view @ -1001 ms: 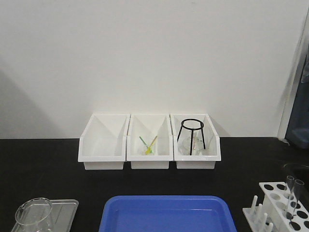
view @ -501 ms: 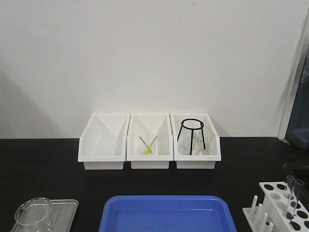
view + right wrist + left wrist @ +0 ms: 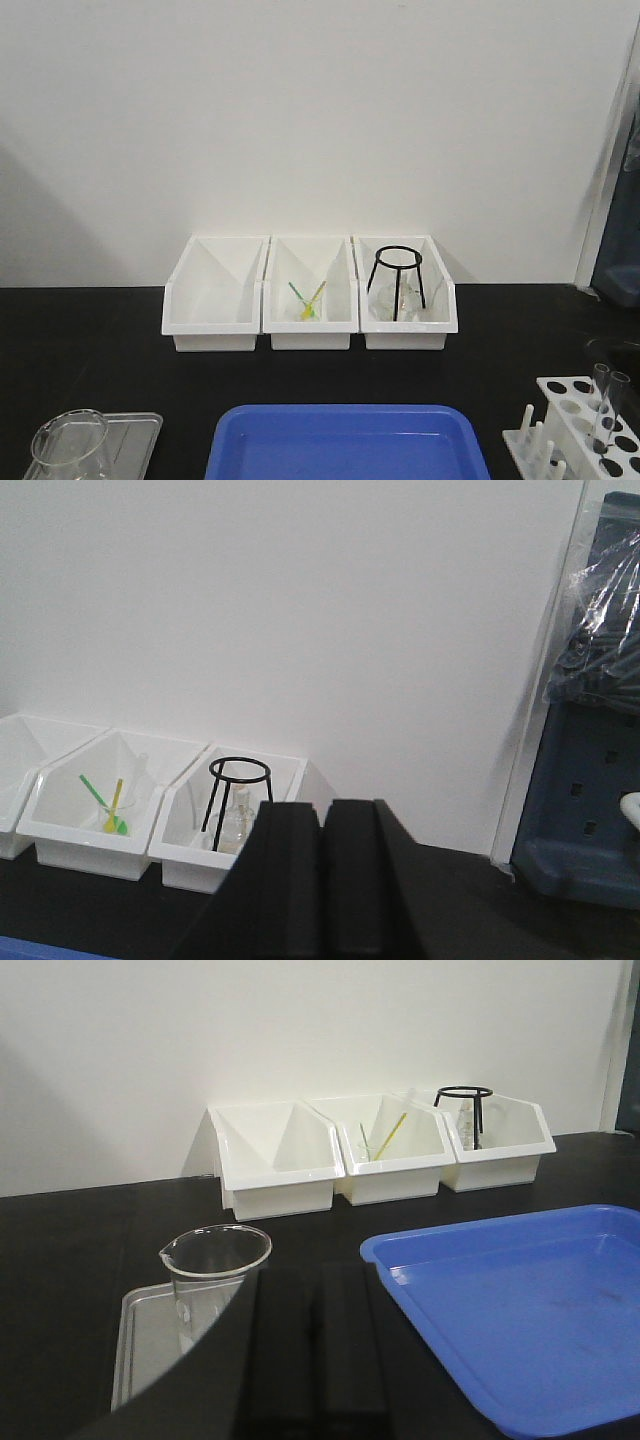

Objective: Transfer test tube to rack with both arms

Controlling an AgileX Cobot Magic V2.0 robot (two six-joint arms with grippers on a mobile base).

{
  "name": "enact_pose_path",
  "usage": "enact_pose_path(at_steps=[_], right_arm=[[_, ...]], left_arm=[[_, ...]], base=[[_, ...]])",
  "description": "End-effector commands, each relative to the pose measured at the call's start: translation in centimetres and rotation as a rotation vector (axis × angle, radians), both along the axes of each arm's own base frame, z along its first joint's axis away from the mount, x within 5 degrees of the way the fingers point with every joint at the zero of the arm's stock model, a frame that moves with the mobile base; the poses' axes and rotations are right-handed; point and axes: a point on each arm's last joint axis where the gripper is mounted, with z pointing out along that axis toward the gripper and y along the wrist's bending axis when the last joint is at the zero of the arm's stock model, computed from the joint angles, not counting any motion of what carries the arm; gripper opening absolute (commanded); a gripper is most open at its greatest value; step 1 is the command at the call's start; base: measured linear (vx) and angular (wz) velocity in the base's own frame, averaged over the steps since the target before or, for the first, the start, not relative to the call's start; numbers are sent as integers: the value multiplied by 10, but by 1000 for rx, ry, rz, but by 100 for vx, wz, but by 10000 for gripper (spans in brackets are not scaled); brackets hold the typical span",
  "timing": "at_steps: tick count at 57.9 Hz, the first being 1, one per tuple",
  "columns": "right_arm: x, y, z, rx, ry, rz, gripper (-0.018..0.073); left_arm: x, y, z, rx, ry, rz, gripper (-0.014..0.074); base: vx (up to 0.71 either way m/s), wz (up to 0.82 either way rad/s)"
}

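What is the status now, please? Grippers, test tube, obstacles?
Left gripper shut, empty; right gripper shut, empty. Thin clear glass test tubes stand in the white plastic rack. Nothing blocking it.

Rack (image 3: 592,428): white plastic, round holes on top, upright pegs on its near-left side. Test tube (image 3: 609,405): clear glass, standing slightly tilted in a rack hole.
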Motion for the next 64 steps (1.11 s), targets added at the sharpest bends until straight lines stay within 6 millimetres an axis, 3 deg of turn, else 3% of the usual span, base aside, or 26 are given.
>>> enact_pose_path(at_steps=[1, 50, 64], right_arm=[[-1, 3, 13, 7, -60, 30, -11], [-1, 2, 12, 11, -59, 29, -11], [-2, -4, 15, 36, -81, -40, -11]], left_arm=[[-1, 1, 7, -20, -90, 9, -6], [-1, 1, 7, -20, -90, 9, -6], [-1, 1, 7, -20, -90, 9, -6]], base=[[0, 0], [0, 0], [0, 0]])
